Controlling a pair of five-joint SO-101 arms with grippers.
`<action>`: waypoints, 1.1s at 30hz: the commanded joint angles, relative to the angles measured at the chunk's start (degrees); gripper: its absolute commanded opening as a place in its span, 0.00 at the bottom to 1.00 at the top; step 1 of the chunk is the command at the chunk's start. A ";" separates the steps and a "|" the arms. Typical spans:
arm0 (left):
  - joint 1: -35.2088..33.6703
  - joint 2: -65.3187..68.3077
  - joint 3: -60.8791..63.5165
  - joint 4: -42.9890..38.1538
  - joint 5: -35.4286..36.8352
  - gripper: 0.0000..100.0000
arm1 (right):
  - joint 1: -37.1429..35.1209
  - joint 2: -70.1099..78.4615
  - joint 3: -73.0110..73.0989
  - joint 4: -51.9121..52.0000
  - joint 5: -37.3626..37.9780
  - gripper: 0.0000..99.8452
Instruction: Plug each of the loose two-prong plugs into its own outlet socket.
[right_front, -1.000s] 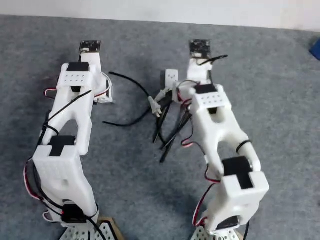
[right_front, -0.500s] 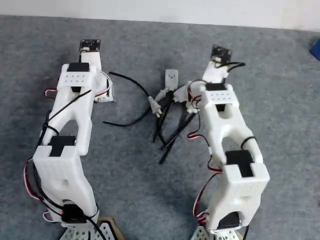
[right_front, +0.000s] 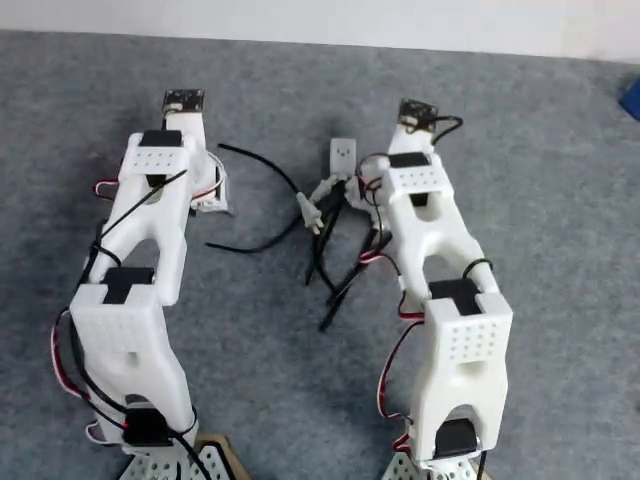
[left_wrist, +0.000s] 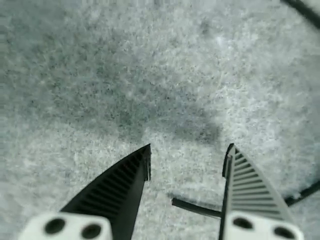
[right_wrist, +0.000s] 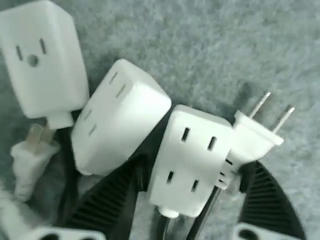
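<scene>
In the right wrist view, three white outlet blocks lie together on the grey carpet: one apart (right_wrist: 42, 60), one tilted in the middle (right_wrist: 117, 117), and one (right_wrist: 190, 160) between my black fingers. A white two-prong plug (right_wrist: 255, 132) lies against that last block, prongs free and pointing away. A second white plug (right_wrist: 30, 152) lies beside the far block. My right gripper (right_wrist: 196, 170) stands open around the block and plug. From above, the outlet (right_front: 343, 155) and a plug (right_front: 310, 210) sit left of the right arm. My left gripper (left_wrist: 187, 160) is open over carpet, above a black cord end (left_wrist: 197, 207).
Black cords (right_front: 335, 255) fan out between the two arms, and one curved cord (right_front: 265, 170) runs toward the left arm. A blue object (right_front: 632, 100) sits at the right edge. Grey carpet covers the whole floor.
The right arm's wrist swung out to the right, then came back left and closer to the outlet cluster. The left arm shifted only slightly.
</scene>
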 joint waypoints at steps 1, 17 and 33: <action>-0.13 0.57 -2.77 -1.23 0.35 0.24 | -1.45 -0.92 -6.99 2.42 -0.44 0.17; -0.13 2.59 -4.26 -1.41 0.26 0.24 | -4.44 -5.58 -10.68 10.42 4.84 0.07; 0.04 2.59 -4.09 -1.41 0.26 0.24 | -2.33 0.66 -15.08 10.95 4.84 0.17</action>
